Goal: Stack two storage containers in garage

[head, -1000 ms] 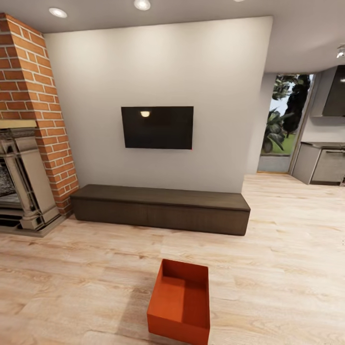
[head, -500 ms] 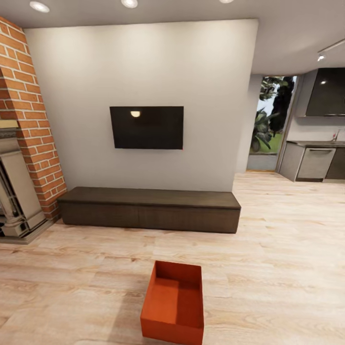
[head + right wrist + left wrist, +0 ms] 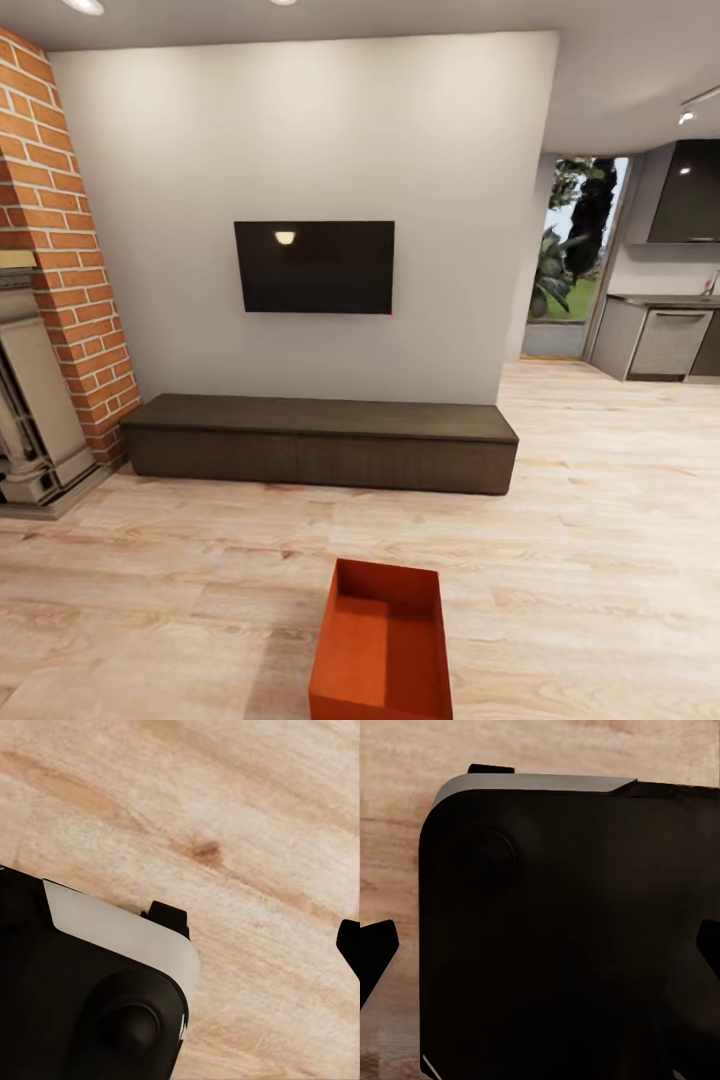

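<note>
Fingers' open/shut state can't tell; storage container (image 3: 383,648) on wood floor (image 3: 600,560), nr console (image 3: 320,442).

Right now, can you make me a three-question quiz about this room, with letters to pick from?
1. Where is the orange bin?
A. on the wood floor in front of the long dark cabinet
B. on top of the cabinet
C. inside the fireplace

2. How many orange bins can you see?
A. three
B. one
C. two

3. What is in the bin?
A. toys
B. water
C. nothing

Answers:
1. A, it sits on the pale planks, nearer the camera than the cabinet.
2. B, a single bin shows in the head view.
3. C, the part of its inside that you can see is bare orange.
</note>
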Robot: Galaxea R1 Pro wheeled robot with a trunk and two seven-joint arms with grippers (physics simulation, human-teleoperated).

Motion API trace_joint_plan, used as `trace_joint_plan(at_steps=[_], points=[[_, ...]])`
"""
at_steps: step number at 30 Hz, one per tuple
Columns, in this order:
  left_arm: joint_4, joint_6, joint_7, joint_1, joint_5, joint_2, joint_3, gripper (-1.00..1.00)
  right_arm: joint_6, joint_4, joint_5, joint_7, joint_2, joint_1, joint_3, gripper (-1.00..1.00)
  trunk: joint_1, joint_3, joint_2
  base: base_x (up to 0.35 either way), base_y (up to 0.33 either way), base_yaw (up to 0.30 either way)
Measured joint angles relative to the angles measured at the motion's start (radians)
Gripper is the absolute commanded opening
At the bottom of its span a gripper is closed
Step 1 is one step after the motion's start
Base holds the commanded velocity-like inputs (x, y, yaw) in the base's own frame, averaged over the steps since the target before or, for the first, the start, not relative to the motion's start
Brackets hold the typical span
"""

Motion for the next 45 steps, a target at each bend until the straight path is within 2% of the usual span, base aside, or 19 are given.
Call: trace_joint_plan(at_steps=[8,20,32,45], points=[[0.0,0.001,0.0,0.0,0.0,0.0,0.0,1.0,0.0,0.0,-0.001,0.0,0.0,0.0,0.0,1.0,0.0,0.0,0.0,0.058,-0.01,0.0],[0.0,0.002,0.0,0.0,0.0,0.001,-0.001,1.0,0.0,0.0,0.004,0.0,0.0,0.0,0.0,1.0,0.0,0.0,0.0,0.253,-0.131,0.0],[0.0,0.0,0.0,0.0,0.0,0.001,-0.001,1.0,0.0,0.0,0.005,0.0,0.0,0.0,0.0,1.0,0.0,0.0,0.0,0.07,-0.009,0.0],[0.0,0.0,0.0,0.0,0.0,0.0,-0.001,1.0,0.0,0.0,0.002,0.0,0.0,0.0,0.0,1.0,0.0,0.0,0.0,0.179,0.0,0.0]])
